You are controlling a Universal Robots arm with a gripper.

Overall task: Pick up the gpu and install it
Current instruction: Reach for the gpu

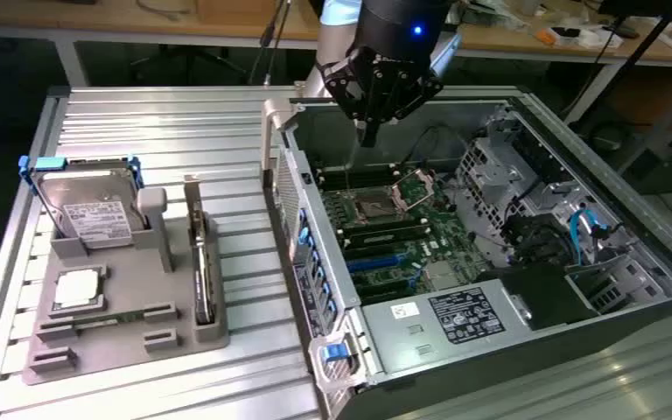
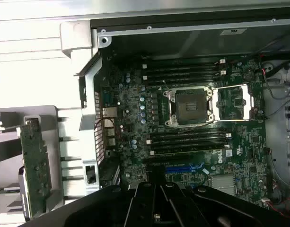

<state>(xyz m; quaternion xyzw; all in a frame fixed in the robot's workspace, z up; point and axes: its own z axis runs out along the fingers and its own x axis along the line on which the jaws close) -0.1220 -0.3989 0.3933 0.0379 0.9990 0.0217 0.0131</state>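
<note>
Gpu [image 1: 203, 278] stands on its edge in a slot of the grey holder [image 1: 115, 337] on the tabletop [image 1: 137, 131], well apart from the jaws. The jaws are clenched on nothing and hang over the open computer case [image 1: 663, 254], above the motherboard [image 1: 388, 232]. I think a clenched approach would push the thin card over instead of gripping it, and the case wall between them could be hit. The exterior view gives the whole holder with the hard drive [image 1: 91, 210]. The wrist view gives the gpu [image 2: 36, 165] as a green board and the blue slot [image 2: 182, 168].
</note>
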